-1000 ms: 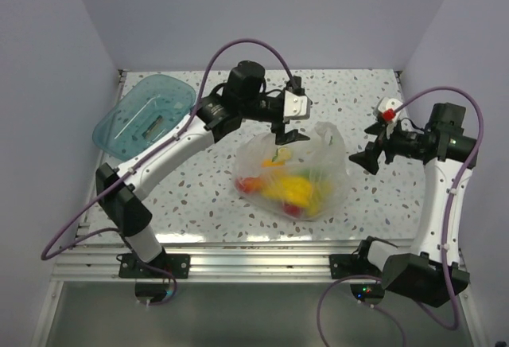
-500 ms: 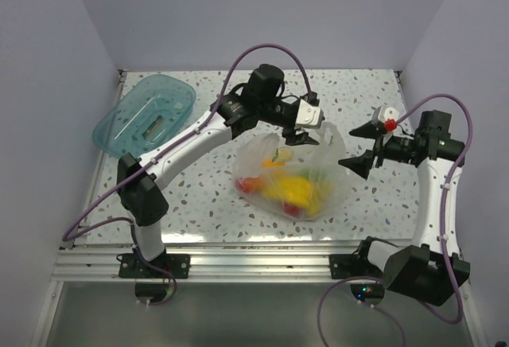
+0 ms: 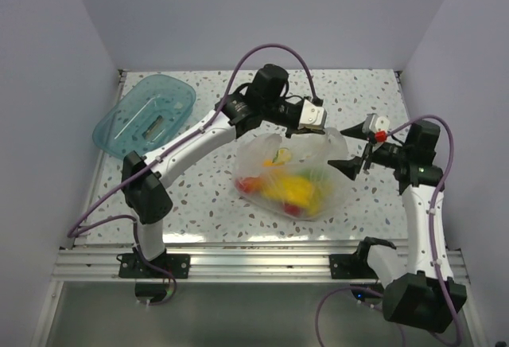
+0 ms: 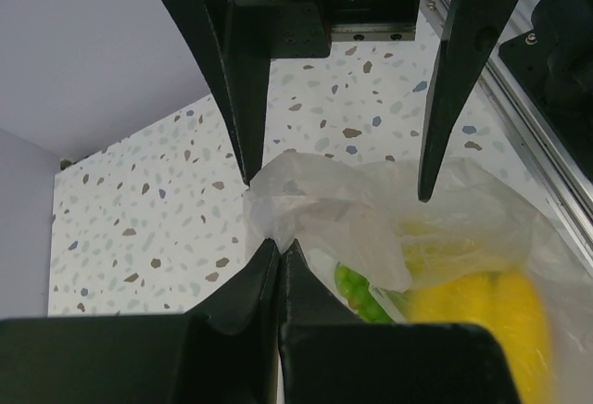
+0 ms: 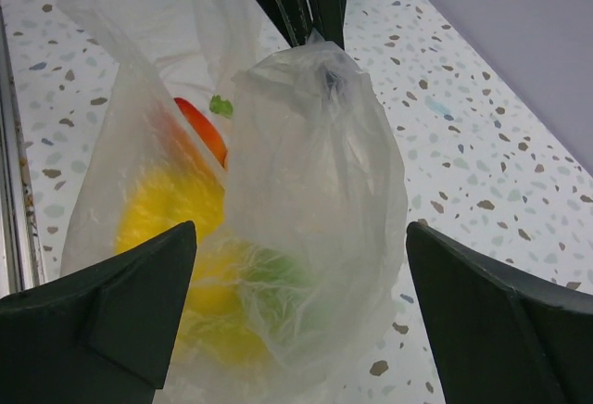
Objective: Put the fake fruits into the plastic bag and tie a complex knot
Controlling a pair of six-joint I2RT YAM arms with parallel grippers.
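Fake fruits (image 3: 290, 189) in plastic bag (image 3: 331, 148) mid-table (image 3: 199, 197), tray (image 3: 147, 115) behind-left.

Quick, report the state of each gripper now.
The left gripper: jaws shut on the plastic bag, pinching its top.
The right gripper: jaws open, holding nothing.

Left hand (image 3: 313, 129) has been carried rightward over the plastic bag (image 3: 294, 176) and closed on a gathered fold at its upper right corner. Right hand (image 3: 355, 152) has been brought leftward, jaws spread, to just beside the bag's right edge.
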